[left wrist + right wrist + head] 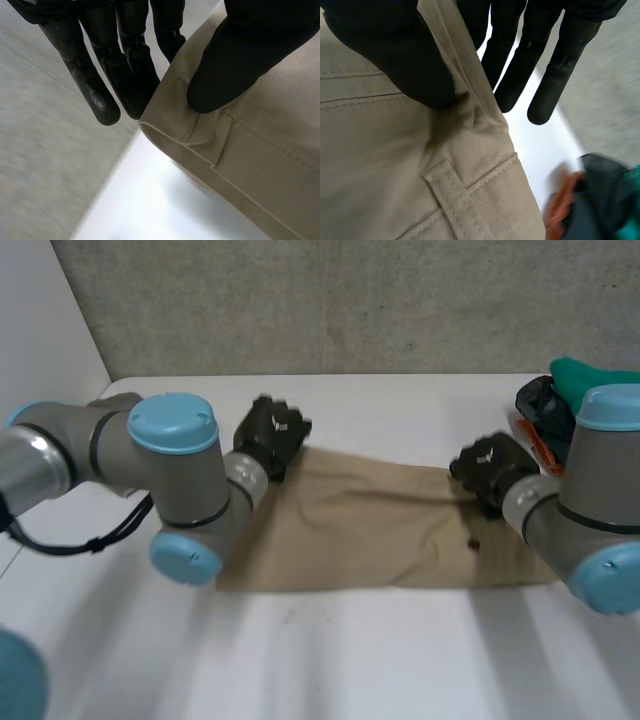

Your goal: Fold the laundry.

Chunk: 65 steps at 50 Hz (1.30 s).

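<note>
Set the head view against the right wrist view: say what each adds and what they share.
Head view: the whole tan trousers spread on the table, with the left hand at a far corner. Right wrist view: thumb on top and fingers behind the waistband edge, pinching it, beside a belt loop. Both: the right hand, the trousers, the clothes pile.

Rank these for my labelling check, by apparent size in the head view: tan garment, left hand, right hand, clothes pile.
1. tan garment
2. left hand, right hand and clothes pile look alike; the right arm partly hides the pile.
</note>
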Each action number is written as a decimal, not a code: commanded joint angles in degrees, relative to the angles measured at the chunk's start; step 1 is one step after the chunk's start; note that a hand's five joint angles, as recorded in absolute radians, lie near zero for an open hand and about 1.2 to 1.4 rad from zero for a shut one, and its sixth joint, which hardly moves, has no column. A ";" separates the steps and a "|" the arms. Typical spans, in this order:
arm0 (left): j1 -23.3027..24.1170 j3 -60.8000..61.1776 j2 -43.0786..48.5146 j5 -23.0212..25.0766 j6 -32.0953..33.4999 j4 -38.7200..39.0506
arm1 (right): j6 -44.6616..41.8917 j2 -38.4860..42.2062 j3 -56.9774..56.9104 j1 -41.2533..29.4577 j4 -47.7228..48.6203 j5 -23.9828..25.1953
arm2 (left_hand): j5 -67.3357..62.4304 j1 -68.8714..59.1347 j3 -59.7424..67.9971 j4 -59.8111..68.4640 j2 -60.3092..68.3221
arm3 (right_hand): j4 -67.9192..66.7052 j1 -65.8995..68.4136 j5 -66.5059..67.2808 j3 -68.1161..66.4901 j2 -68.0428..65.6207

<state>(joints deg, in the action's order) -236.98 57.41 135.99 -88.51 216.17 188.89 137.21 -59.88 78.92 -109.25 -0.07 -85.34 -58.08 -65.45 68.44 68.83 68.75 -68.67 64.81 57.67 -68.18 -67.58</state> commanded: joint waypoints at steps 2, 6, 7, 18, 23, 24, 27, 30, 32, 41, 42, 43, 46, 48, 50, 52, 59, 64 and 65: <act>-1.12 -16.60 13.57 0.61 1.44 11.23 | -0.71 8.89 -5.70 0.01 16.67 -2.72 | -11.92 -14.55 11.56 11.17 11.25 | -11.33 15.19 12.33 -11.82 -12.42; -1.21 -24.34 19.38 3.51 1.89 11.77 | -1.94 14.78 -10.35 0.01 19.84 -3.69 | -11.92 -14.55 11.56 11.17 11.25 | -11.33 15.19 12.33 -11.82 -12.42; -1.21 -25.50 20.36 4.21 1.89 11.77 | -2.12 16.62 -12.10 -0.17 20.46 -3.95 | -11.92 -14.55 11.56 11.17 11.25 | -11.33 15.19 12.33 -11.82 -12.42; -0.07 -21.41 18.99 5.27 0.22 11.94 | 4.02 12.17 -10.11 0.00 21.17 -5.54 | 58.08 55.45 -58.44 -58.83 -58.75 | 58.67 -54.81 -57.67 58.18 57.58; -0.06 -9.36 7.47 5.45 -3.64 12.29 | 10.52 0.06 -1.59 3.51 12.15 -4.40 | 58.08 55.45 -58.44 -58.83 -58.75 | 58.67 -54.81 -57.67 58.18 57.58; 0.02 -7.34 5.71 5.45 -4.52 12.38 | 11.23 -1.36 -0.70 4.22 10.02 -4.05 | 58.08 55.45 -58.44 -58.83 -58.75 | 58.67 -54.81 -57.67 58.18 57.58; 0.20 0.05 -0.45 5.36 -7.95 13.61 | 14.30 -4.79 2.72 6.32 1.00 -1.60 | 58.08 55.45 -58.44 -58.83 -58.75 | 58.67 -54.81 -57.67 58.18 57.58; 0.90 6.01 -5.27 5.36 -10.84 13.70 | 15.81 -5.07 5.54 8.26 -4.48 0.78 | 58.08 55.45 -58.44 -58.83 -58.75 | 53.89 -50.03 -52.89 53.39 52.80; 1.34 9.54 -7.65 5.45 -12.43 13.87 | 16.16 -5.25 8.88 10.37 -6.61 3.07 | 58.08 55.45 -58.44 -58.83 -58.75 | 52.87 -49.01 -51.87 52.38 51.78; 1.78 14.57 -9.07 5.36 -14.46 13.79 | 16.16 -3.32 15.48 12.84 5.68 5.89 | 58.08 55.45 -58.44 -58.83 -58.75 | 47.51 -43.65 -46.51 47.01 46.42; 1.87 14.57 -9.07 5.28 -14.55 13.79 | 16.16 -2.36 15.48 12.84 6.48 6.06 | 58.08 55.45 -58.44 -58.83 -58.75 | 45.82 -41.96 -44.82 45.33 44.73; 2.04 14.65 -8.99 5.27 -14.55 13.79 | 16.07 -1.48 15.39 12.75 7.10 6.15 | 58.08 55.45 -58.44 -58.83 -58.75 | 43.81 -39.95 -42.80 43.31 42.72; 2.48 14.74 -8.81 5.27 -14.55 13.70 | 15.81 0.47 14.69 12.57 8.51 5.80 | 58.08 55.45 -58.44 -58.83 -58.75 | 20.34 -16.48 -19.34 19.84 19.25; 2.57 14.83 -8.98 5.19 -14.55 13.52 | 15.81 0.56 14.69 12.92 8.95 5.71 | 58.08 55.45 -58.44 -58.83 -58.75 | -11.13 14.99 12.13 -11.63 -12.22; 2.57 14.92 -9.25 5.19 -14.55 13.52 | 15.46 0.29 15.21 13.54 9.65 5.45 | 58.08 55.45 -58.44 -58.83 -58.75 | -11.33 15.19 12.33 -11.82 -12.42; 2.57 15.27 -9.60 5.19 -14.55 13.44 | 15.20 0.12 15.56 14.24 10.53 5.36 | 58.08 55.45 -58.44 -58.83 -58.75 | -11.33 15.19 12.33 -11.82 -12.42; 2.48 17.11 -13.11 5.19 -14.81 13.17 | 7.83 -8.14 18.20 22.41 10.80 5.18 | 58.08 55.45 -58.44 -58.83 -58.75 | -11.33 15.19 12.33 -11.82 -12.42; 1.96 20.01 -16.89 5.27 -17.00 13.17 | -8.15 -8.76 18.03 26.19 10.18 4.40 | 58.08 55.45 -58.44 -58.83 -58.75 | -11.33 15.19 12.33 -11.82 -12.42; 1.87 20.45 -17.50 5.27 -17.53 13.17 | -10.53 -8.85 18.03 25.85 10.44 4.48 | 58.08 55.45 -58.44 -58.83 -58.75 | -11.33 15.19 12.33 -11.82 -12.42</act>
<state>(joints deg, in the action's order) -234.58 74.95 122.46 -83.31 200.96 202.08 141.44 -67.40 96.92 -86.34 10.59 -80.37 -2.83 -10.81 12.32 11.68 12.07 -68.56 63.06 56.94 -67.48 -67.36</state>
